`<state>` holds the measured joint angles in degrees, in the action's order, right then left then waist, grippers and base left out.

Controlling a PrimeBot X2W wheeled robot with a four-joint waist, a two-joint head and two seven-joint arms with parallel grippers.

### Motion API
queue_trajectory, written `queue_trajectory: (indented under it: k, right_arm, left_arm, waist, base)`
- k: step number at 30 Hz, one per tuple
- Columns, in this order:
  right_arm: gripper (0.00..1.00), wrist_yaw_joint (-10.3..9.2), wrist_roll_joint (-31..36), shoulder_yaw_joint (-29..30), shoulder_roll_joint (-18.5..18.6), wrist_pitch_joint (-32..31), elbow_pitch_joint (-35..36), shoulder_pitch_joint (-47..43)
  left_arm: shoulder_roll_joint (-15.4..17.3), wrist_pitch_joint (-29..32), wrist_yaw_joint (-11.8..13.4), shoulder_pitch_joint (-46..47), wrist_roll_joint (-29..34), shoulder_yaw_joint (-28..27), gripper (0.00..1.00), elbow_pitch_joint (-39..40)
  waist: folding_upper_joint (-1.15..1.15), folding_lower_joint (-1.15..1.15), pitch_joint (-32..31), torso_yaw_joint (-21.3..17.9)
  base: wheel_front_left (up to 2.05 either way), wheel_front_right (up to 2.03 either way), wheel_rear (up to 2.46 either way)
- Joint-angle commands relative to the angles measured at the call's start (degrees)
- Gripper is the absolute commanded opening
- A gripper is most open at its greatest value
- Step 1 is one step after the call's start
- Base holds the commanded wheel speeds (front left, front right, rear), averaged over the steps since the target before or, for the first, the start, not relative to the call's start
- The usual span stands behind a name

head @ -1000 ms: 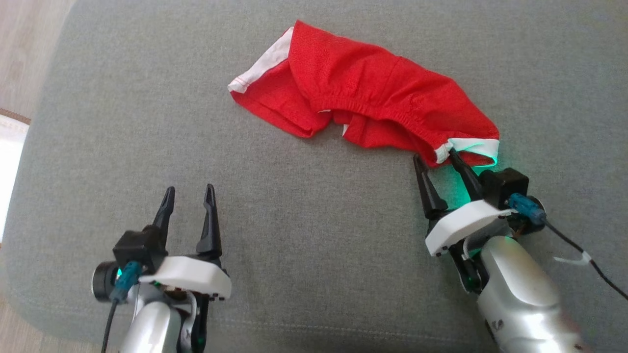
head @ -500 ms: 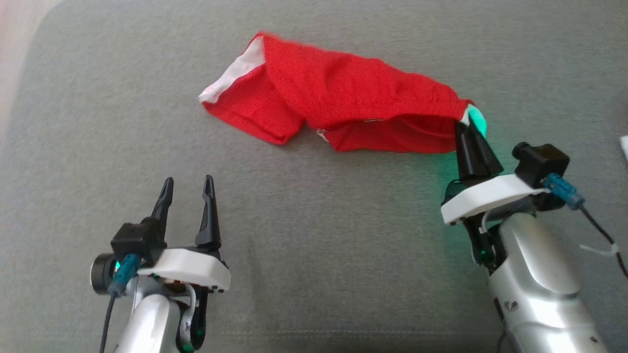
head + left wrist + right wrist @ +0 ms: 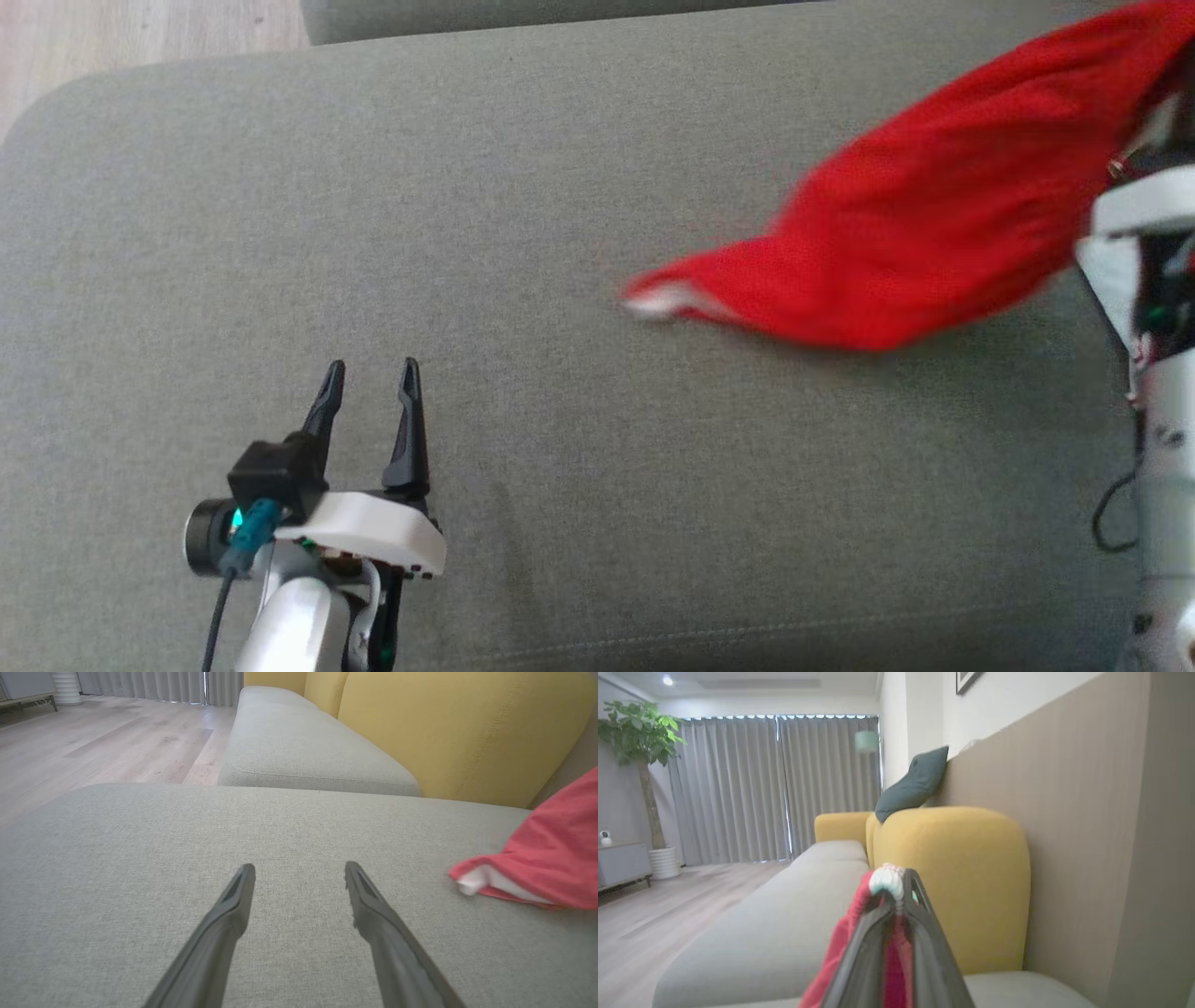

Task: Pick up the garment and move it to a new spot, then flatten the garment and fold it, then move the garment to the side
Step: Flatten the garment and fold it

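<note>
The garment (image 3: 934,233), red shorts with white trim, hangs slanted from the upper right down to a white-edged corner that touches the grey cushion (image 3: 467,233). My right gripper (image 3: 896,891) is shut on its white and red waistband corner, raised above the seat; its white wrist and arm (image 3: 1139,243) stand at the right edge of the head view. My left gripper (image 3: 372,373) stays open low at the lower left, above bare cushion, well left of the cloth. In the left wrist view the garment (image 3: 546,858) lies to the right of the open fingers (image 3: 233,905).
A yellow sofa back (image 3: 458,732) rises behind the cushion, with a second grey seat (image 3: 299,751) beyond. Wooden floor (image 3: 93,742) lies off the left side. A dark pillow (image 3: 915,784) rests on top of the yellow back beside the brown wall panel (image 3: 1087,812).
My right gripper closed on the waistband corner and lifted the garment up and to the right; the shorts left their flat heap and now hang slanted. The head camera shifted. The left arm shifted a little.
</note>
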<state>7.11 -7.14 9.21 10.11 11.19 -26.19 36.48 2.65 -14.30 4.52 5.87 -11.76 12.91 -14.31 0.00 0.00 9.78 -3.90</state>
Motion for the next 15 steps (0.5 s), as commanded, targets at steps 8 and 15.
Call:
queue_trajectory:
  k: [8, 15]
  right_arm:
    - [0.0, 0.37, 2.09, -4.11, -5.8, -1.41, 8.31, -0.19]
    - [0.0, 0.37, -6.99, -17.86, -7.2, 0.45, 4.25, -6.82]
  left_arm:
    - [0.23, -0.7, 0.09, 0.31, -1.16, -1.19, 1.0, 0.55]
    - [0.23, -0.7, 0.25, 1.21, -1.55, -0.02, 1.0, 0.51]
  waist:
    - [0.0, 0.0, -0.49, 2.82]
    - [0.0, 0.0, 0.47, 7.88]
  base:
    - [0.0, 0.0, 0.0]
    - [0.0, 0.0, 0.0]
